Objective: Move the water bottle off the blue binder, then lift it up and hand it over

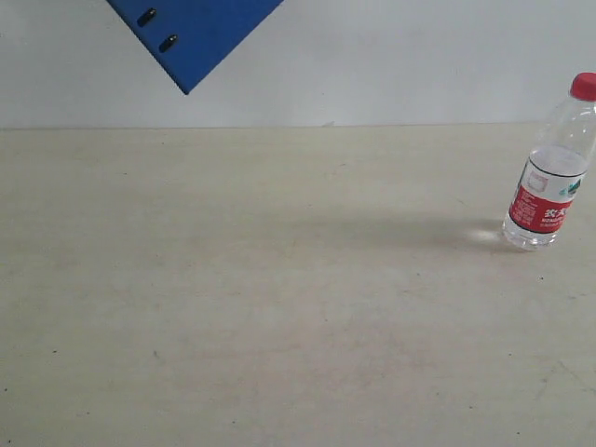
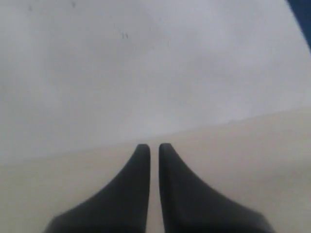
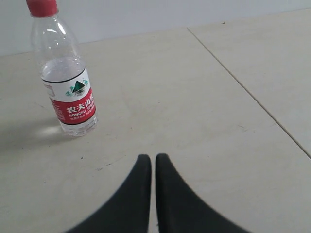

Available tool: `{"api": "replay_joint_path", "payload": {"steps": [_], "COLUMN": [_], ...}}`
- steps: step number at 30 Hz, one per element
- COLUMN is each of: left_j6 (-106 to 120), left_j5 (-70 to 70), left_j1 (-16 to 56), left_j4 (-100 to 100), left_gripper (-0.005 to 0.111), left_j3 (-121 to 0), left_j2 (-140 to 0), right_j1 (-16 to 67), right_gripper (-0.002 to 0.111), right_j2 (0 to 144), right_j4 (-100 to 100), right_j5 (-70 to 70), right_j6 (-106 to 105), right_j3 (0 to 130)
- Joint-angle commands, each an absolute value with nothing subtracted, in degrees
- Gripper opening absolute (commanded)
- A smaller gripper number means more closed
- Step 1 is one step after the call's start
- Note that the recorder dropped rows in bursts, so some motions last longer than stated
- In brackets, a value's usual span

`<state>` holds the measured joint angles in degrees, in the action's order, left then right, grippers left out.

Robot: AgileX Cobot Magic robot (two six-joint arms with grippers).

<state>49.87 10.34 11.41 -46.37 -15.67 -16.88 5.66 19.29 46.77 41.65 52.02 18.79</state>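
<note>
In the exterior view, one water bottle (image 1: 549,172) was seen upright on the table (image 1: 279,307). One blue binder (image 1: 200,33) was cut off at the top edge, well apart from the bottle, with two dark slots shown. In the left wrist view, the left gripper (image 2: 154,145) was seen all but closed, with nothing held. In the right wrist view, the right gripper (image 3: 153,156) was likewise nearly closed and empty, near the bottle but apart from it.

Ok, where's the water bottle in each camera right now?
Exterior view: water bottle upright at the far right edge.
Left wrist view: not in it.
Right wrist view: water bottle upright, beyond the right tool.
Shared landmark: the table's back edge, visible in all three.
</note>
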Motion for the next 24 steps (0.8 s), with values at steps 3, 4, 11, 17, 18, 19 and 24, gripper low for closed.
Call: {"api": "replay_joint_path", "payload": {"steps": [3, 4, 11, 17, 18, 19, 24], "left_j6": [33.56, 33.56, 33.72, 33.82, 33.82, 33.82, 35.04], "left_j5": [-1.77, -4.99, -11.48, 0.93, 1.06, 0.48, -3.23], "left_j1": [11.12, 11.12, 11.12, 11.23, 11.23, 11.23, 11.23], "left_j4": [-46.17, -46.17, -48.66, -42.7, -42.68, -42.68, -42.58], "left_gripper": [0.005, 0.005, 0.005, 0.005, 0.005, 0.005, 0.005], "left_j3": [-3.23, -1.87, 0.0, -1.46, -1.46, -1.46, -1.46], "left_j2": [-18.61, -19.15, -23.05, -23.64, -23.8, -24.27, -26.07], "right_j1": [5.75, 5.75, 5.75, 5.75, 5.75, 5.75, 5.75], "right_gripper": [0.001, 0.001, 0.001, 0.001, 0.001, 0.001, 0.001], "right_j2": [19.1, 19.1, 19.1, 19.1, 19.1, 19.1, 19.1], "right_j4": [46.59, 46.59, 46.47, 46.47, 46.47, 46.47, 46.47], "right_j5": [41.26, 41.26, 41.26, 41.26, 41.14, 40.99, 40.49], "right_j6": [51.75, 51.75, 51.75, 51.75, 51.75, 51.75, 51.63], "right_j3": [18.67, 18.67, 18.67, 18.67, 18.67, 18.67, 18.67]}}
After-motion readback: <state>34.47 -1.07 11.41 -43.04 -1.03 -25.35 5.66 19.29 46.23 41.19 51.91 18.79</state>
